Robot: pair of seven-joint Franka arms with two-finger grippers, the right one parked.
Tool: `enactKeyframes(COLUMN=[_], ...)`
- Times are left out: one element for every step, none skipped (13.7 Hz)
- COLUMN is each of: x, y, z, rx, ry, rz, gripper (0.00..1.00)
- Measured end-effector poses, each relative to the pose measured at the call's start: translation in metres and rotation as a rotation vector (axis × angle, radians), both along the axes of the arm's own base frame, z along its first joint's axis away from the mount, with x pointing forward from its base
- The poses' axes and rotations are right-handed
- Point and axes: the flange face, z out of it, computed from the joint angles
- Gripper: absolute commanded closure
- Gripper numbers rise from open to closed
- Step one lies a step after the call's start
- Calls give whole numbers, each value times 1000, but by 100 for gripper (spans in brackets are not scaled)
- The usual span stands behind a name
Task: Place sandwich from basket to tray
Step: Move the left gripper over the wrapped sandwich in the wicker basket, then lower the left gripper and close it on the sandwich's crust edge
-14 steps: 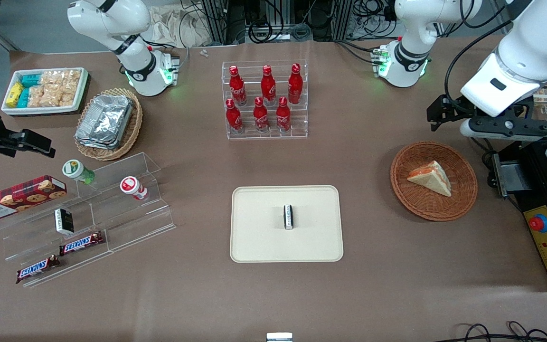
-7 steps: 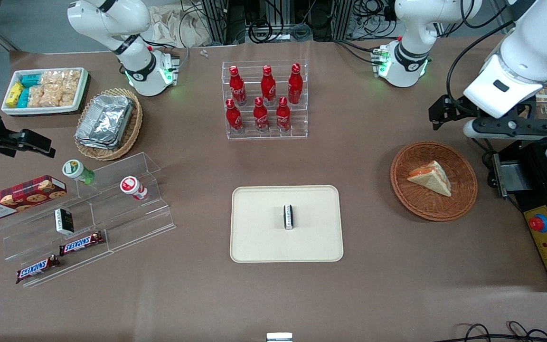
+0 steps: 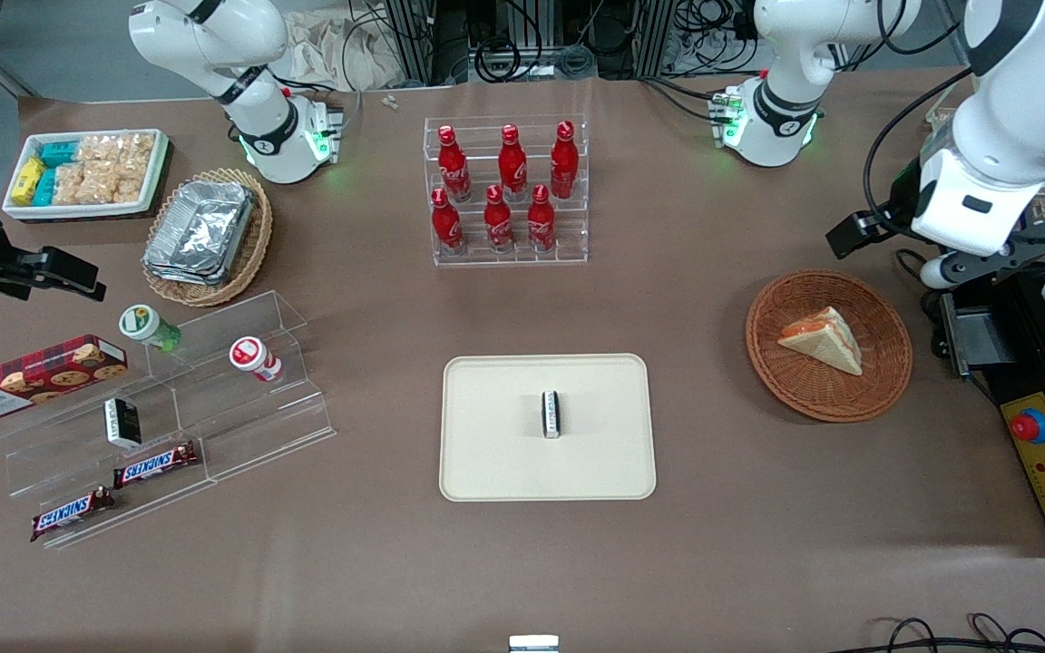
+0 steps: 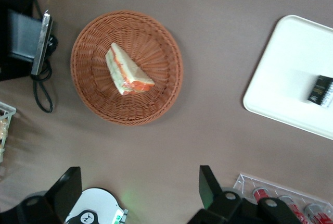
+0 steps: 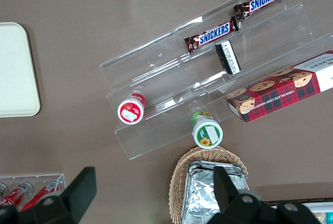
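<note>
From the front, the sandwich [image 3: 820,340] lies in the reddish-brown basket [image 3: 828,345], a little off the basket's centre, with its orange-red filling edge turned up. The basket sits on the brown bench [image 3: 722,544] toward my working arm's end, well apart from the cream tray [image 3: 547,426]. A small dark packet [image 3: 551,414] stands on the tray near its middle. My end effector [image 3: 958,258] hangs in the air farther from the front camera than the basket, just beside the black machine [image 3: 1044,381] at the bench edge; it touches nothing. From here its fingers are mostly hidden under my wrist. Farther from the camera than the tray, red bottles [image 3: 504,186] stand on a clear stepped rack.

From my wrist camera, I look straight down on the basket [image 4: 127,67] with the sandwich [image 4: 128,71] inside it, lying flat on the weave, white bread faces showing and the orange and green filling along one edge. My end effector [image 4: 136,187] is spread wide, released, with one dark finger [image 4: 208,185] on each side of bare bench; nothing is between them. It is high above the bench, near the basket but not over it. The tray [image 4: 291,73] lies well apart from the basket, carrying the small dark packet [image 4: 320,90].

The right wrist camera shows clear acrylic shelves [image 5: 208,78] with Snickers bars [image 5: 210,35] and a cookie box [image 5: 283,86], and one end of the tray [image 5: 18,73].
</note>
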Motion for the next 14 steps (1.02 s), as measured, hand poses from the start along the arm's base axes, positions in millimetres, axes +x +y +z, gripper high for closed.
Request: enactKeyframes(x=[-6,-14,-23,-33,-42,-47,-51,-52,-52,-51,-48,-45,-43,-42], y=[10,18,24,26,28,29,30,31,35,38,41,43,45,49], z=[-7,-15,-25,-38,-54,-70,-86,-100,-114,-126,-139,-152,-167,-183], rx=[1,2,3,6,9,12,15,19,22,26,27,26,25,26], ry=[-17,-36,-51,-62,-70,-75,-79,-79,-72,-65,-63,-65,-63,-57], rz=[31,65,96,125,161,199,240,282,331,375,404,421,434,449], gripper=[0,0,0,0,0,0,0,0,0,0,0,0,0,0])
